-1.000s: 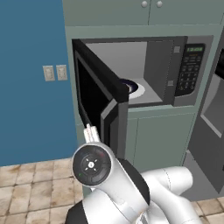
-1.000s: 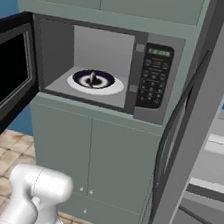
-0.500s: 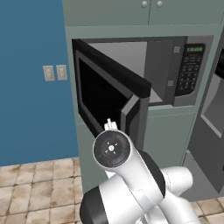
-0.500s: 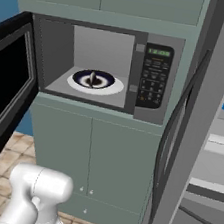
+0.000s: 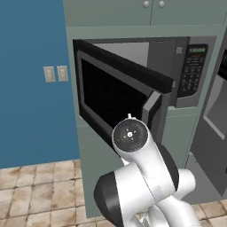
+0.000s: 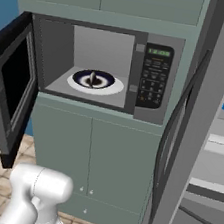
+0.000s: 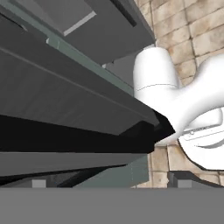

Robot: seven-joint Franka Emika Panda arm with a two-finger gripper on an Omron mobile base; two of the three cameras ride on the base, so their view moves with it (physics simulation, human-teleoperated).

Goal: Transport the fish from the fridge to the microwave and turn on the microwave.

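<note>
grey microwave (image 6: 142, 52) with dark-windowed door (image 5: 116, 99) half swung, likely mid-closing over white round turntable plate (image 6: 95, 81); two-finger gripper (image 7: 109, 183) close beneath door edge, jaw opening indeterminable.

microwave (image 6: 139, 72): grey, door half open | turntable plate (image 6: 94, 81): dark lump on it | fridge (image 6: 203, 122): door open

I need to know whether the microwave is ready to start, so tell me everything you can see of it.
The microwave is a grey box set in pale green cabinetry, above two cabinet doors. Its dark-windowed door hangs partly open, hinged on the left. Inside, a white turntable plate carries a dark blue ring with a small dark object at its centre. Right of the cavity sit a black keypad and a green display. The arm's white body stands in front of the door's lower edge; contact cannot be told.
</note>
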